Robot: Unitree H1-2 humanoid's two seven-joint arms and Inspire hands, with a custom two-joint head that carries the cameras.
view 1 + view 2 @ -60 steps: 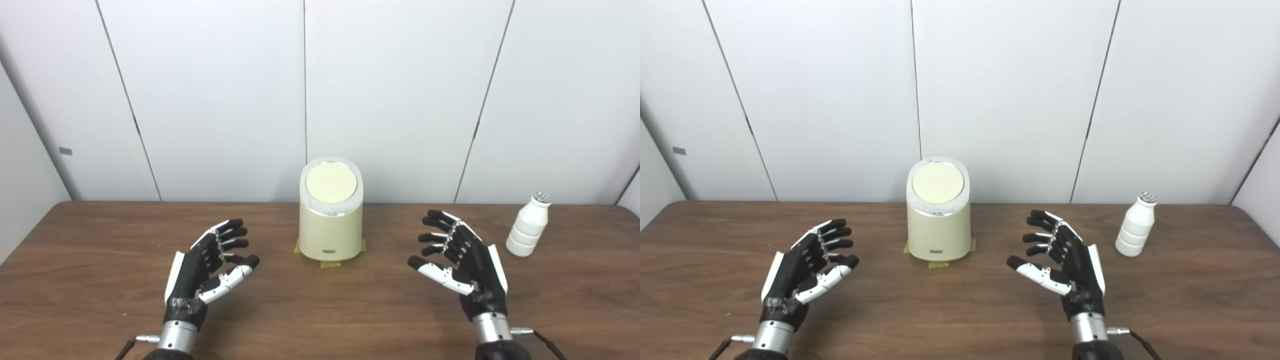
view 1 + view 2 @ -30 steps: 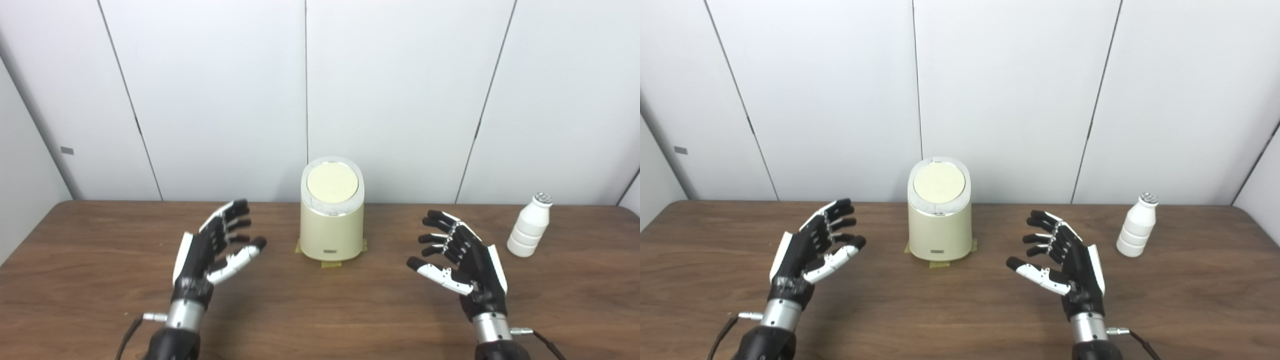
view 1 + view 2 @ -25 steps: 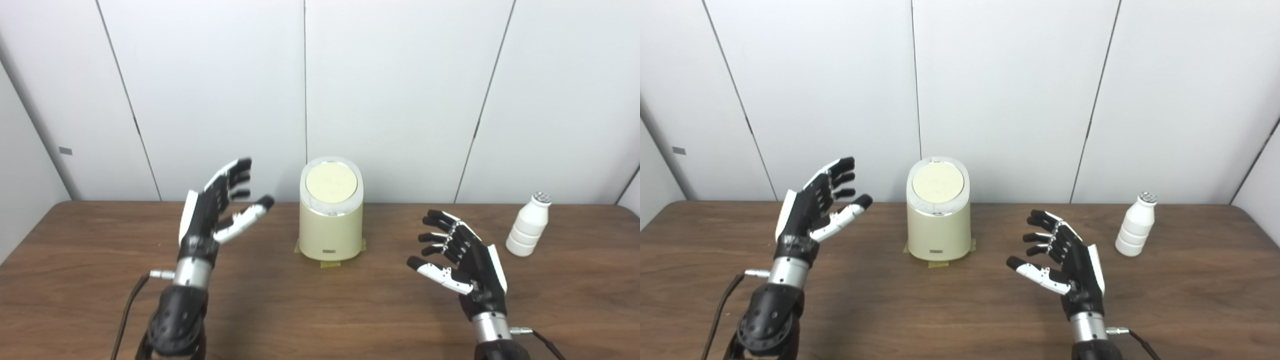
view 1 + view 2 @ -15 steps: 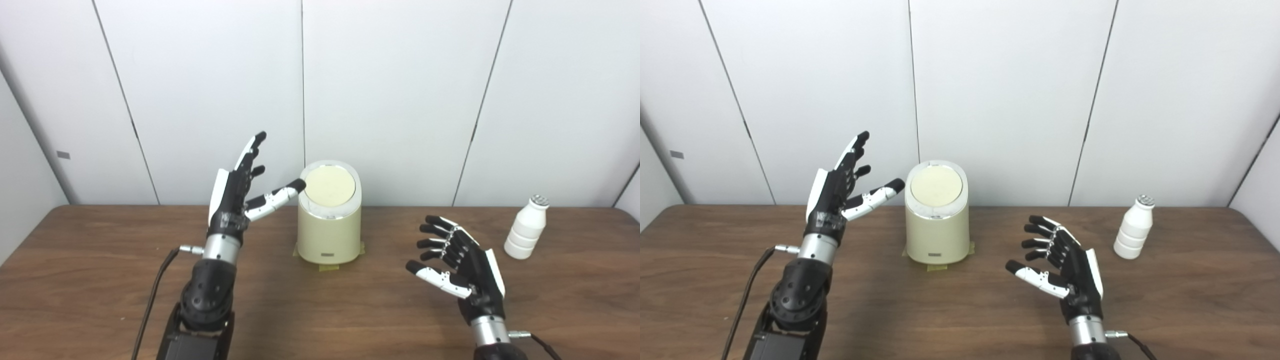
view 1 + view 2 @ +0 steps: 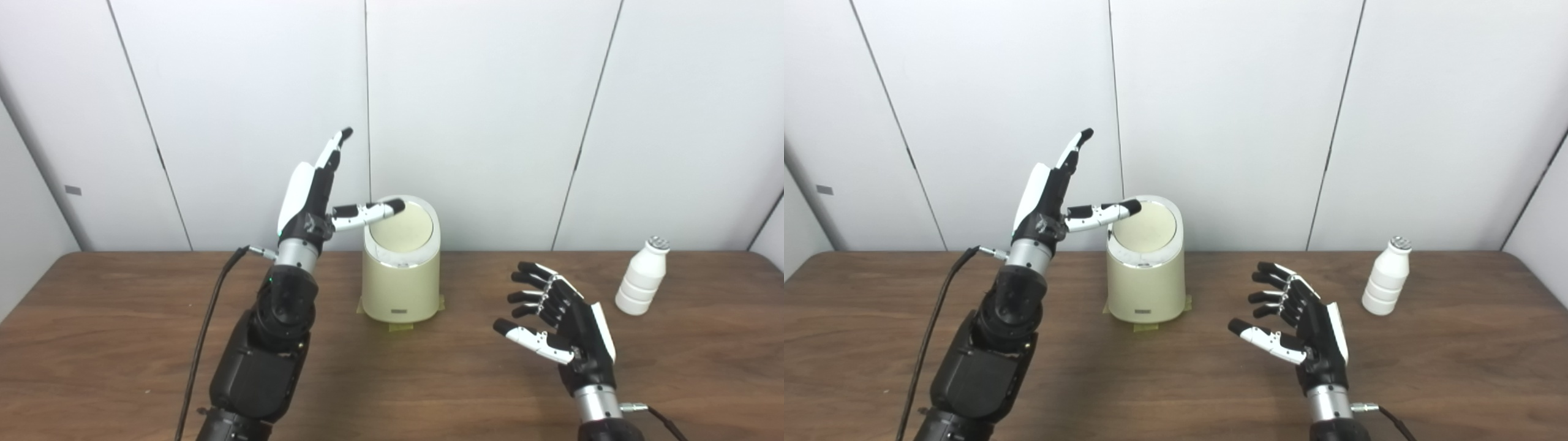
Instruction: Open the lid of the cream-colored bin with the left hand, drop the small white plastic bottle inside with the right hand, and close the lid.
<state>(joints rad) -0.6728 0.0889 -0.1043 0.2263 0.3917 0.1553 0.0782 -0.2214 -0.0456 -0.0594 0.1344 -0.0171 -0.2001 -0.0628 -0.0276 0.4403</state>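
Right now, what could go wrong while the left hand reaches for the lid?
The left hand is open beside the bin, thumb over the closed lid; a sideways push might tip the bin, though tape holds its base. The bottle stands beyond the open right hand; a hurried reach could topple it.

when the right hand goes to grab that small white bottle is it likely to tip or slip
The small white plastic bottle stands upright, taller than wide, so a sideways nudge could probably tip it. Its ribbed body should help grip. It is likely light, so the open right hand may knock it away.
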